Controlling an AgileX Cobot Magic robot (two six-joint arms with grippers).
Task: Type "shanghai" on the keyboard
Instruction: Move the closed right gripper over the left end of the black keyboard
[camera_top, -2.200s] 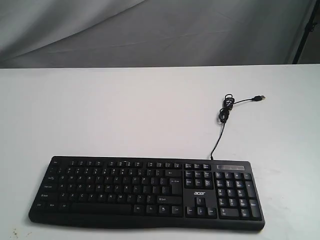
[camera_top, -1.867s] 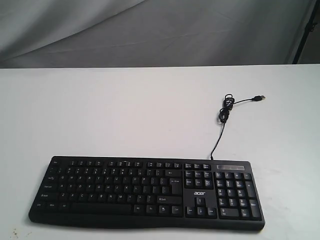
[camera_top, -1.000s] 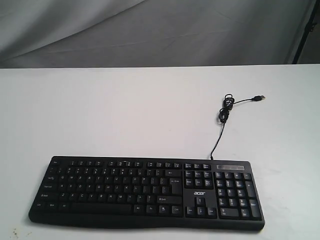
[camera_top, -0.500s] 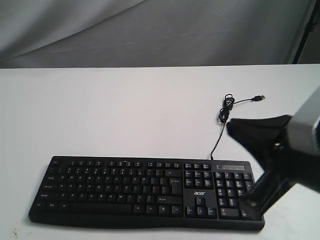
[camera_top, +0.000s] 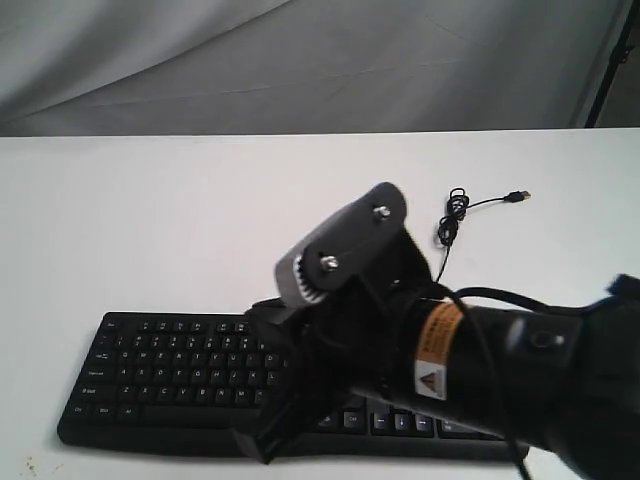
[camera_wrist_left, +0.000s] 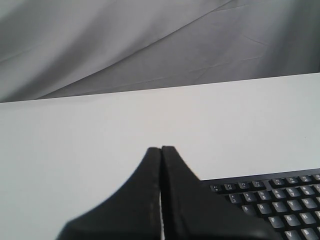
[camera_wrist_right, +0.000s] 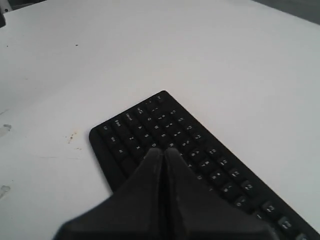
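Since half a second ago the right arm (camera_top: 500, 380) has swung in from the edge of the exterior view, where it hung over the number pad. It now lies across the middle and right part of the keyboard (camera_top: 160, 370), so we no longer see the number pad or the logo. The keyboard itself has not shifted, and neither has its cable (camera_top: 452, 218).

The keyboard is wide, black and low, with rows of small keys bearing white legends that we cannot read. It lies flat on the white table (camera_top: 150, 220), directly below the right gripper (camera_wrist_right: 163, 150). In the right wrist view that gripper's two dark fingers are pressed together with no gap. Their joined tip sits over the letter keys a few columns in from the keyboard's short end, which lies a little beyond the tip. We cannot tell whether the tip touches a key or hangs just above it.

The thin black cable comes out from behind the arm, runs away from the gripper and makes a small coil. It ends in a USB plug (camera_top: 518, 195) lying loose on the table, well apart from the gripper.

The left gripper (camera_wrist_left: 161, 149) shows only in its own wrist view. Its fingers are likewise closed against each other over bare table, with one corner of the keyboard just beside them. A grey cloth (camera_wrist_left: 150, 45) hangs behind the table.
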